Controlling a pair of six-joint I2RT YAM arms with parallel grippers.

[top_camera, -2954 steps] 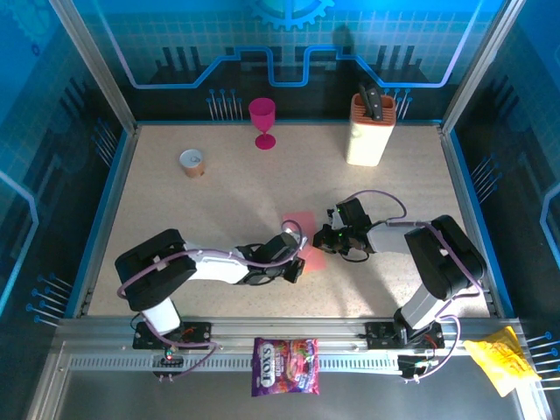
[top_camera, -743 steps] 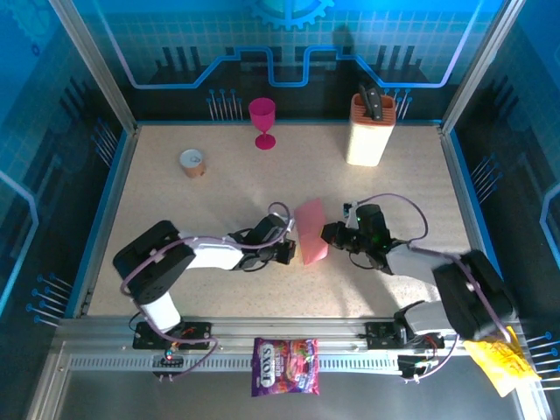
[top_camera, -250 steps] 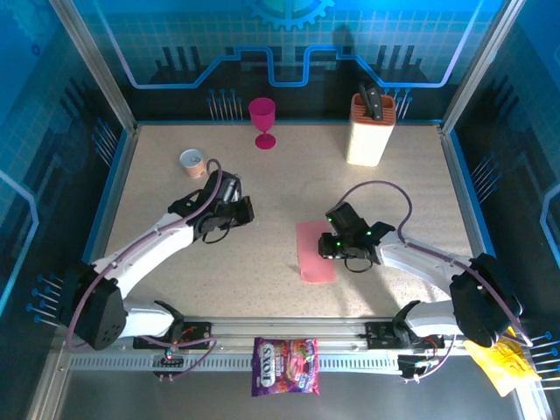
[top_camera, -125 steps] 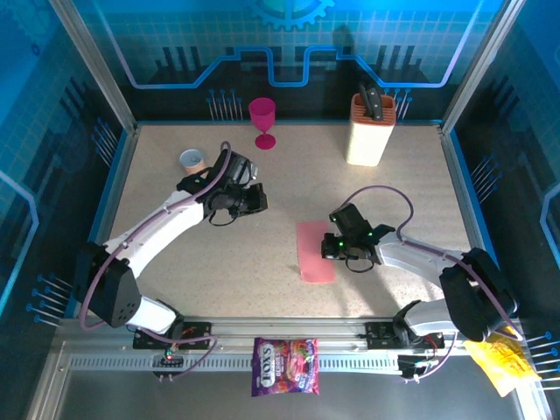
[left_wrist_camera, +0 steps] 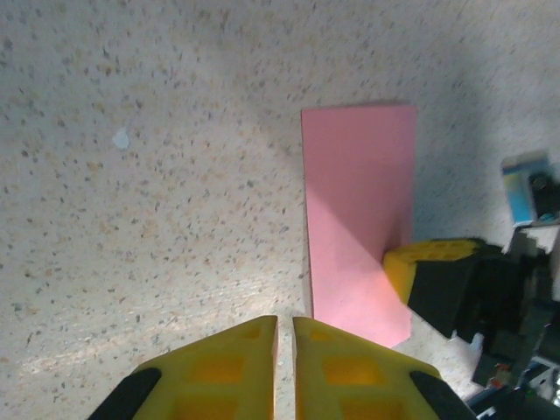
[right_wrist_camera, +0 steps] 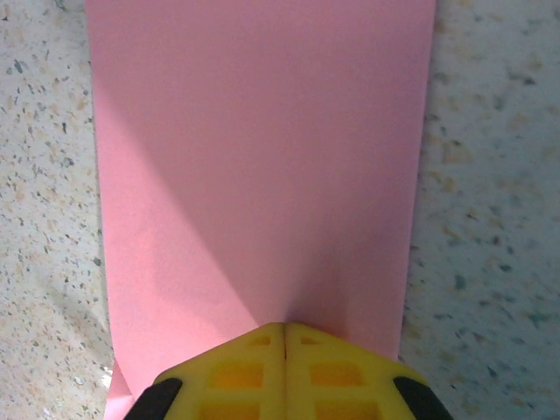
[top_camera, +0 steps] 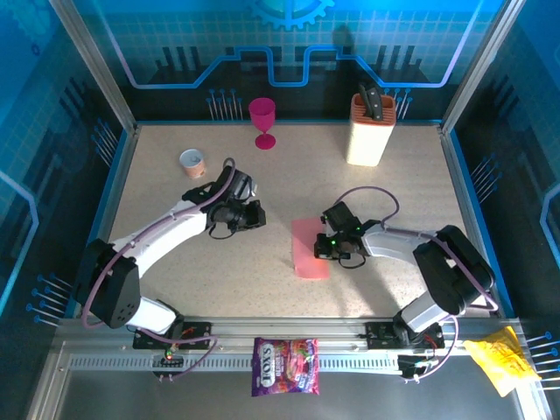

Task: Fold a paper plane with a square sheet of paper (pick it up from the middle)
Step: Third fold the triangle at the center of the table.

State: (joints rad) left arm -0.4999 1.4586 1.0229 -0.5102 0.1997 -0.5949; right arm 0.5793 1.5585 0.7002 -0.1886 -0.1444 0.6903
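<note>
Mid first fold: square sheet of paper (top_camera: 310,248) doubled to a strip, flat, well in front of the knife block (top_camera: 368,129). Right gripper (right_wrist_camera: 284,337) fully closed, pressing its near edge; left gripper (left_wrist_camera: 284,325) nearly closed, empty, left of the sheet. Next, probably holding the strip with both grippers.

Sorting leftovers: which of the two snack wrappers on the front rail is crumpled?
The yellow wrapper at the rail's right end is crumpled; the purple candy bag lies flat mid-rail.
</note>
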